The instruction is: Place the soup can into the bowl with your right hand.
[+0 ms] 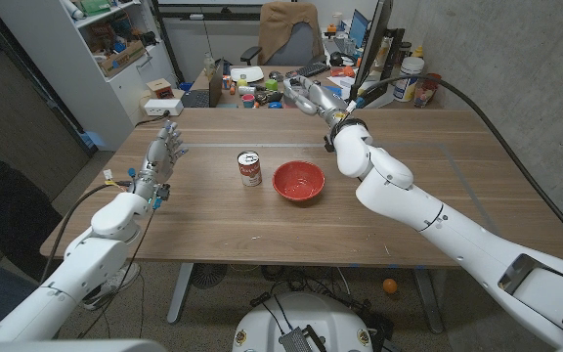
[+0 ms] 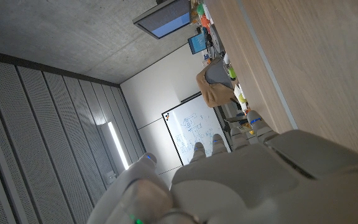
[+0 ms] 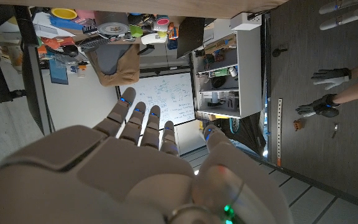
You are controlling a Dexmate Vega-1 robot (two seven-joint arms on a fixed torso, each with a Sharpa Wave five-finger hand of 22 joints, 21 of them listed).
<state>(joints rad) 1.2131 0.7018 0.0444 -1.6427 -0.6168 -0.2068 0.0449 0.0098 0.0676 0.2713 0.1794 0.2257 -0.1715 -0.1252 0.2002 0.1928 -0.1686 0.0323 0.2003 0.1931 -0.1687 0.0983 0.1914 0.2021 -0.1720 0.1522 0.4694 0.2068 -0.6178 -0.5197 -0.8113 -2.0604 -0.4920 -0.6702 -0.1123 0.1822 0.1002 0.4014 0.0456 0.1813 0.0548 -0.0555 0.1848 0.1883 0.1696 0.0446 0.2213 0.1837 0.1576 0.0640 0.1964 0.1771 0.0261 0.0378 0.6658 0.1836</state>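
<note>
Right hand (image 1: 308,94) empty; soup can (image 1: 249,168) beside bowl (image 1: 298,181).

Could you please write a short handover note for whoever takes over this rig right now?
Left hand: open, fingers spread, at the table's left side, holding nothing.
Right hand: open, fingers apart, stretched out at the table's far edge, past the bowl.
Can: upright at mid-table, just left of the red bowl, apart from it.
Done: nothing, the can is ungrasped and the bowl is empty.
Left: bring the right hand back, grasp the can, place it in the bowl.
</note>
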